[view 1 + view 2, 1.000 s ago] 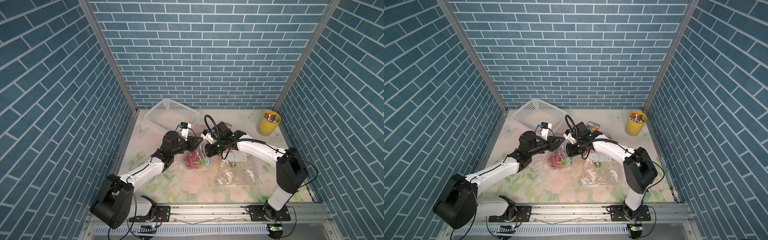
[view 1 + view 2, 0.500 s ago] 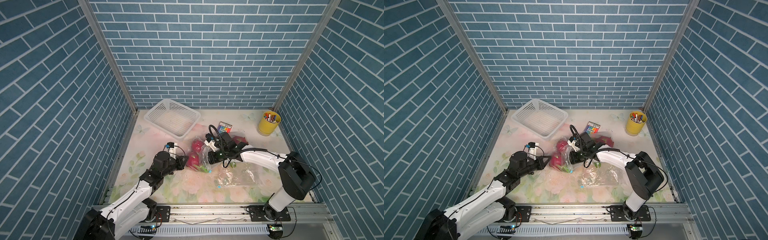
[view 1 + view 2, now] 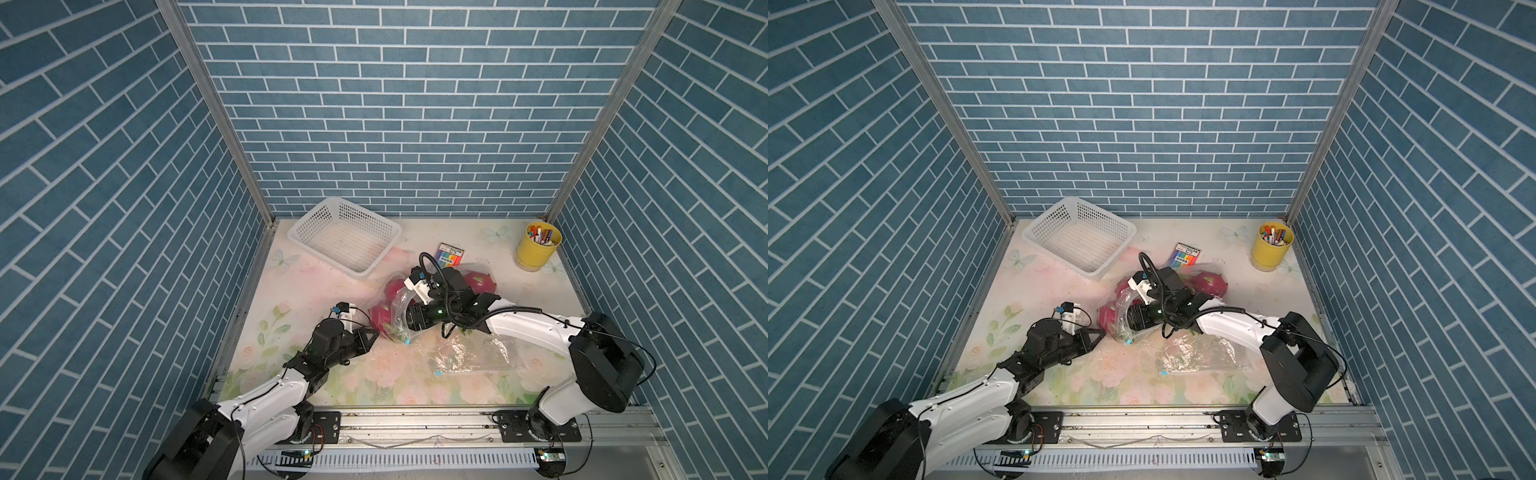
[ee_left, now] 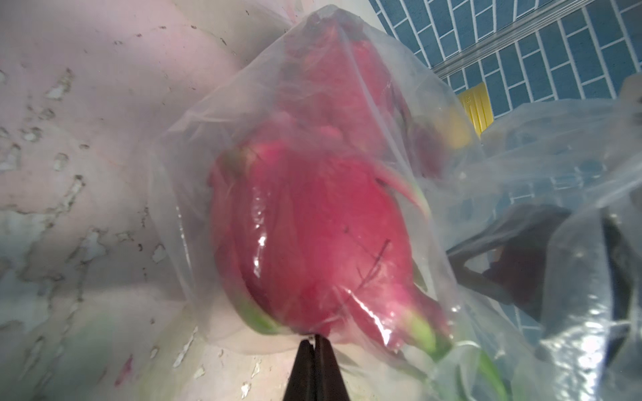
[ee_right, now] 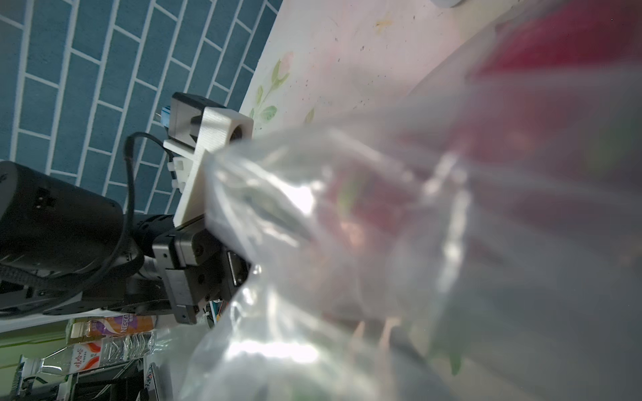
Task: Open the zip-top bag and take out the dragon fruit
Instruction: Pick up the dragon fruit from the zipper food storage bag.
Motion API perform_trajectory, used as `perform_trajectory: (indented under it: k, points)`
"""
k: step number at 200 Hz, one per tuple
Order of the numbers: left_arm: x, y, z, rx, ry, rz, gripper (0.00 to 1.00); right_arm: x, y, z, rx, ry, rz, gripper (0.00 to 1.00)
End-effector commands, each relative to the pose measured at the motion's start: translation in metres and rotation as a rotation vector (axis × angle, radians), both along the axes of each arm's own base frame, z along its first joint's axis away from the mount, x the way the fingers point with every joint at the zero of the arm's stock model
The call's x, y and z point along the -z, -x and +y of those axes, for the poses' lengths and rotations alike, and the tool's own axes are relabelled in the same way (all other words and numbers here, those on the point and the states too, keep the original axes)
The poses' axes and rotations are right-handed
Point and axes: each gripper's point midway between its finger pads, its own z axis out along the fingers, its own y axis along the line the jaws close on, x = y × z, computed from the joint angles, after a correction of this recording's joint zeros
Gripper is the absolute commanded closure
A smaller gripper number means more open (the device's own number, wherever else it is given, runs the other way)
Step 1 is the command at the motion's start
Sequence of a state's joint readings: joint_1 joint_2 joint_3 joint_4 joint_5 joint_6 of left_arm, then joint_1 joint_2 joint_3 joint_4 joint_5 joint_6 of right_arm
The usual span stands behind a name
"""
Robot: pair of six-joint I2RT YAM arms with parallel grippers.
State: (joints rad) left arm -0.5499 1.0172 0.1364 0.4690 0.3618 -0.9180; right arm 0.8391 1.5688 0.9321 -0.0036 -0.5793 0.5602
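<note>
- The zip-top bag (image 3: 398, 300) is thin, clear film, crinkled and streaked with glare. It lies between the two grippers and bulges around its load.
- The dragon fruit (image 4: 312, 225) sits inside the bag, directly ahead of the left gripper (image 4: 314, 342). It is oval and glossy magenta, with curling green-tipped scales.
- A second red fruit (image 4: 330, 80) lies beyond it, farther from that gripper.
- The left gripper's black tapered fingers are pressed together, their tips at the bag's near edge. Whether any film is caught between them cannot be told.
- The right gripper (image 3: 403, 323) reaches into the bag's folds from the opposite side. The film hides its fingers, which are about half open.
- Behind the right gripper, toward its arm's base, a flat clear bag (image 3: 473, 353) lies wrinkled on the worktop (image 3: 316, 286).
- The worktop is pale with a soft pink and green flower print. Close to the left gripper it looks scuffed and flaked.
- Well beyond both grippers stand a white perforated plastic basket (image 3: 300, 237), rectangular with sloping walls, and a yellow cylindrical cup (image 3: 536, 254) of markers. A rainbow-striped pack (image 3: 449, 254) lies between them.
- Blue brick-patterned walls (image 3: 395, 124) with white joints close three sides, with metal posts at the corners.
</note>
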Motion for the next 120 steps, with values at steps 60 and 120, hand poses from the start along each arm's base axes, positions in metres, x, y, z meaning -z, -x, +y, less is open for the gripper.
perform_trajectory:
  k: [60, 120]
  points:
    - [-0.019, -0.014, -0.031, 0.014, 0.100, -0.055, 0.99, 0.028, 0.003, 0.005, 0.023, 0.082, 0.048, 0.46]
    - [0.002, -0.010, -0.015, -0.041, 0.028, -0.015, 1.00, 0.059, -0.005, -0.028, 0.118, 0.257, -0.001, 0.72]
